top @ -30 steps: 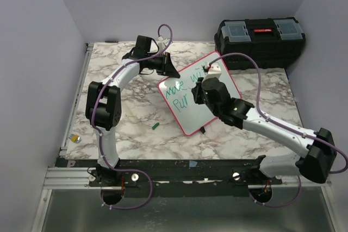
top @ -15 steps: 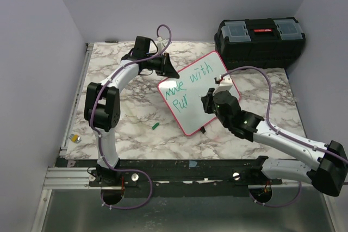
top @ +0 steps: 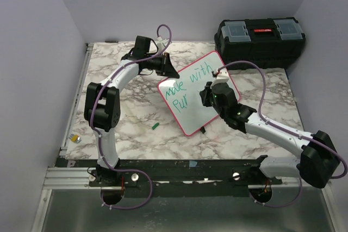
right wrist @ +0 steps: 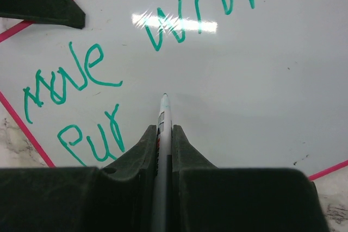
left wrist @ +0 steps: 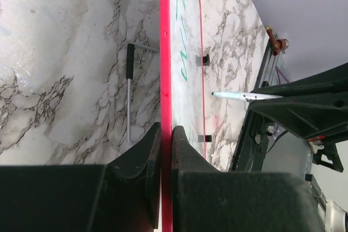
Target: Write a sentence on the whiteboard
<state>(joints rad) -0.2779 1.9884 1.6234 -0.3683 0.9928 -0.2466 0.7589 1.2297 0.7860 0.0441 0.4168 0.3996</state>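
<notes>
The whiteboard, glossy white with a thin pink-red frame, is held tilted above the marble table; green writing on it reads roughly "move with" and "pur". My left gripper is shut on the board's far-left edge; the left wrist view shows its fingers clamping the red frame. My right gripper is shut on a white marker with a green tip. The tip sits just over the board's white surface, right of "pur". I cannot tell whether the tip touches.
A black toolbox stands at the back right. A small green marker cap lies on the table left of the board. A small yellow-and-silver object sits at the left edge. Black clips show on the board's edge.
My right gripper swung from over the board's right part down to the right, then back up toward the board's middle. The left arm and the board have not moved. No new writing shows.
</notes>
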